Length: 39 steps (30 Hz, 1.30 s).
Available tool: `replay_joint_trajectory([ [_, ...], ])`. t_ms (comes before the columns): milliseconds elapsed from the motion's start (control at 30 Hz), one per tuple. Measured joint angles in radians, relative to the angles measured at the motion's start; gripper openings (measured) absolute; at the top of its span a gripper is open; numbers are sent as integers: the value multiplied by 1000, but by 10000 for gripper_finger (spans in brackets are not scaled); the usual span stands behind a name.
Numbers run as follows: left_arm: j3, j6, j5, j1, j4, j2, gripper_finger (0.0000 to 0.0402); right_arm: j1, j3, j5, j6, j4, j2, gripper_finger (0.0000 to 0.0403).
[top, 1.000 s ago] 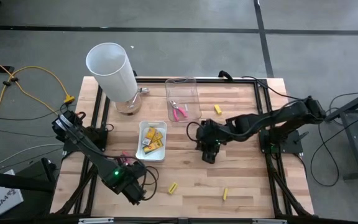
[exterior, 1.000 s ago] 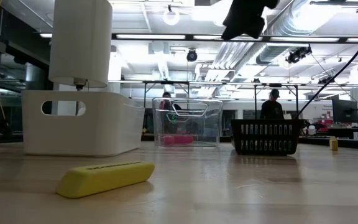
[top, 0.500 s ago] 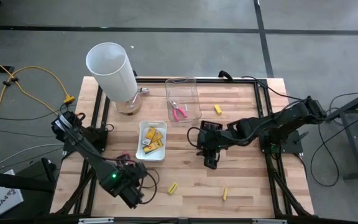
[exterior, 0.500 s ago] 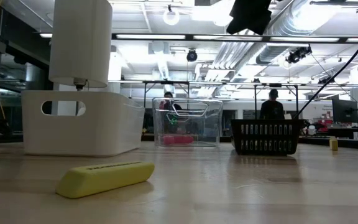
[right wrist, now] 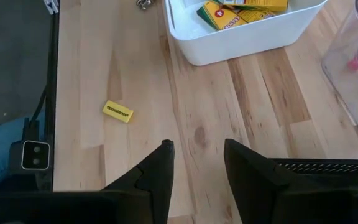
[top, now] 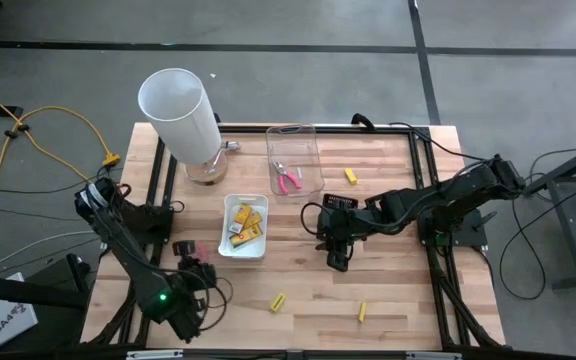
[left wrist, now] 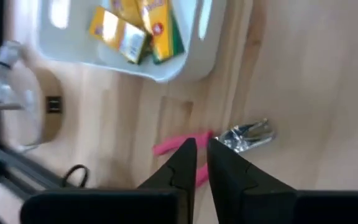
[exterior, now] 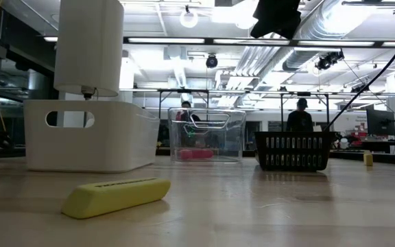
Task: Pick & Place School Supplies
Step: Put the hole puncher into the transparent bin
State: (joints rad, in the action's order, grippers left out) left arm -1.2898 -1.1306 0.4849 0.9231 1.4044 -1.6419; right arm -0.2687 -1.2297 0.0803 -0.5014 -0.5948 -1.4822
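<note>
Sorted: yellow packs (top: 245, 224) in the white tray (top: 227, 248); one pink-handled tool (top: 287, 180) in the clear bin (top: 313, 150).
Left: three yellow sticks (top: 278, 302) on the table — plus the pink pliers (left wrist: 174, 147) by the tray.
My left gripper (left wrist: 201, 163): closed, empty, above those pliers.
My right gripper (right wrist: 196, 163): open — holding nothing, mid-table.

Left gripper (left wrist: 202, 160), jaws closed, over pink-handled pliers (left wrist: 219, 140) beside the white tray (left wrist: 166, 70).

Left tool (left wrist: 201, 163) sits lower left of the frame, fingers together; right tool (top: 337, 262) hovers centre, fingers parted.
</note>
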Motion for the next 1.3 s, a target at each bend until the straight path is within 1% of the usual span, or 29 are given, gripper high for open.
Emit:
replay_joint_trajectory([
  [100,89,11,-4,9,-107,70,28,0,0,0,-23,0,0,133],
  [267,243,62,-27,-12,-273,242,28,0,0,0,-43,2,0,133],
  [433,354,86,-56,-34,-314,401,27,0,0,0,-55,3,0,133],
  [567,425,136,-153,-47,-315,478,27,0,0,0,-56,4,0,133],
  [667,475,172,-227,-57,-332,499,27,0,0,0,-58,4,0,133],
  [767,495,195,-271,-59,-358,495,27,0,0,0,-92,4,0,133],
  [900,497,226,-270,-59,-358,486,27,0,0,0,-107,8,0,133],
  [1033,497,107,-264,-59,-376,486,27,0,0,0,-105,8,0,133],
  [1067,497,98,-260,-59,-377,486,27,0,0,0,-103,8,0,133],
  [1133,497,135,-255,-59,-384,484,27,0,0,0,-100,8,0,133],
  [1300,497,321,-255,-47,-400,462,28,0,0,0,-107,8,0,133],
])
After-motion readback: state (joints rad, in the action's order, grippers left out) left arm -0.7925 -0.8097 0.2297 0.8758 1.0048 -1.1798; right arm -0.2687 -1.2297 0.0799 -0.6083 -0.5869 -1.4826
